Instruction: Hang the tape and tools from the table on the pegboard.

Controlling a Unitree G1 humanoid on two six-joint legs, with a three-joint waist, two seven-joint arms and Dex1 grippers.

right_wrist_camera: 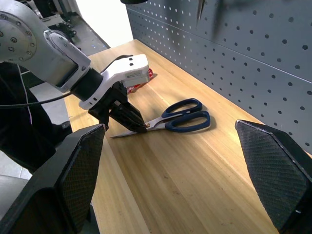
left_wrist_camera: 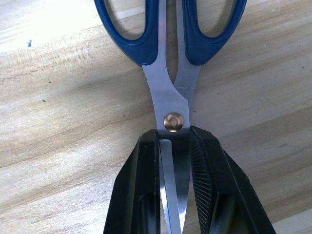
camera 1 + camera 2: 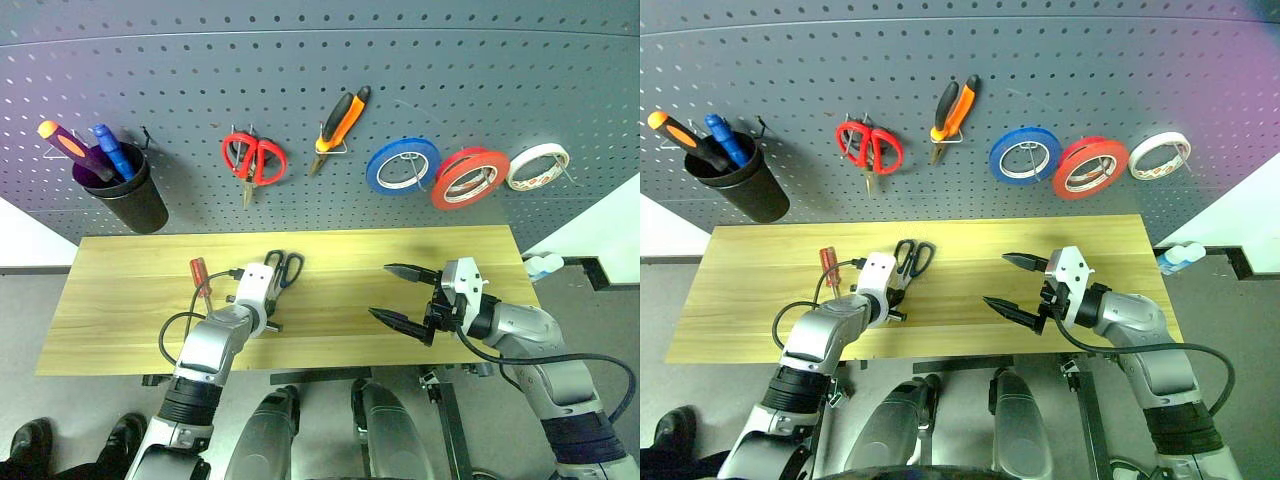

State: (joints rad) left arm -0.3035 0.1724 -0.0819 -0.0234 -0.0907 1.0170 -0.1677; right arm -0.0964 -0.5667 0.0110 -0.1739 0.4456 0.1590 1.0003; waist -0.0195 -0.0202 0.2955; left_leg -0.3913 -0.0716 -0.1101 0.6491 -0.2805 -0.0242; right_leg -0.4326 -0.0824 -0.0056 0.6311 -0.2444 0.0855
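Scissors (image 2: pixel 170 83): flat on the table (image 3: pixel 130 330), toward its rear edge. Our left gripper (image 2: pixel 174 146) pinches the blades just below the pivot. Our right gripper (image 3: pixel 400 297): fingers spread, empty, above the table.

Bare table (image 3: pixel 340 310) between the pincers, screwdriver (image 3: pixel 201 280) close beside left pincer (image 2: pixel 174 146)

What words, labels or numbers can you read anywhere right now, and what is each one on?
No text can be read.
White housing of the left gripper, shut on the steel scissors with dark blue handles: small dark print, too blurred to read.
Red, blue and white tape rolls on the dark grey pegboard: no readable marking.
Brass pivot screw of the scissors: no lettering.
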